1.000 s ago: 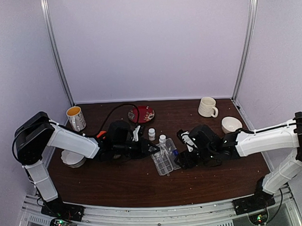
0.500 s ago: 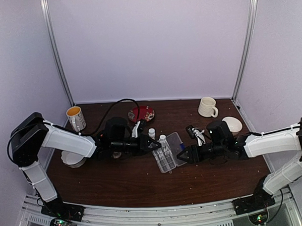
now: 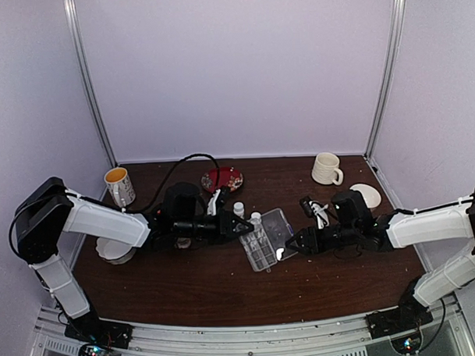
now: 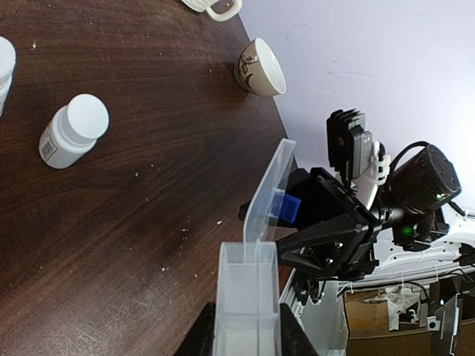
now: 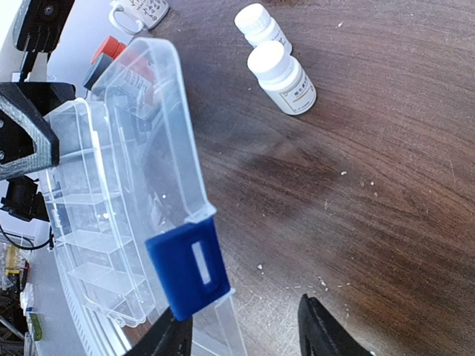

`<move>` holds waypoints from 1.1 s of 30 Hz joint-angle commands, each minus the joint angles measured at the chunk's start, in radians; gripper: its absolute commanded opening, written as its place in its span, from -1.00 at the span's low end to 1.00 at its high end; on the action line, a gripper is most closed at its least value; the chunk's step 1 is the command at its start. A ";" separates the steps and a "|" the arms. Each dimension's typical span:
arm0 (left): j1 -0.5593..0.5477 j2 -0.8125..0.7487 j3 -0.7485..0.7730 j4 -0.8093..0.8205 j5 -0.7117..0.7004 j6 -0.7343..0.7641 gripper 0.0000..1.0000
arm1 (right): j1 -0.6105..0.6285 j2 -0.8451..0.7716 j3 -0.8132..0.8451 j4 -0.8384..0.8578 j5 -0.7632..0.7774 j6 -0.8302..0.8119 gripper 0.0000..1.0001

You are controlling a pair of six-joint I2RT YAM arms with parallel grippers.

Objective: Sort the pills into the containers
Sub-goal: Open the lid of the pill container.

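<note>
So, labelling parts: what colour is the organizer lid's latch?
The latch is blue; clearest in the right wrist view.

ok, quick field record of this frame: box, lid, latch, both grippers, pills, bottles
organizer box: clear, mid-table between the arms
lid: swung up, partly open
blue latch: on lid's free edge, just ahead of right fingers, not gripped
left gripper: shut on organizer box's end
right gripper: open, jaws apart
pills: none discernible in the cells
white bottles: two, capped, on the table beside the box

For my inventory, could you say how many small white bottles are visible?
2: the right bottle beside the organizer box, the left bottle next to it; more may be hidden.
</note>
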 commanded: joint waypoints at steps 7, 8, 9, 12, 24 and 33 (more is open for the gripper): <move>-0.003 -0.024 0.050 0.002 0.028 0.017 -0.55 | -0.004 -0.014 0.004 -0.044 0.057 -0.047 -0.26; -0.003 -0.022 0.053 -0.002 0.028 0.019 -0.55 | -0.002 -0.020 0.005 -0.048 0.066 -0.053 -0.25; -0.003 -0.021 0.054 -0.006 0.027 0.020 -0.55 | 0.000 -0.023 0.013 -0.057 0.071 -0.067 -0.23; -0.005 -0.015 0.062 -0.013 0.032 0.018 -0.55 | 0.027 -0.017 0.062 -0.132 0.127 -0.111 -0.22; -0.008 -0.001 0.086 -0.050 0.038 0.031 -0.54 | 0.038 0.017 0.135 -0.195 0.172 -0.147 -1.00; -0.008 0.013 0.102 -0.150 -0.028 0.082 0.32 | 0.041 0.032 0.164 -0.288 0.227 -0.146 -1.00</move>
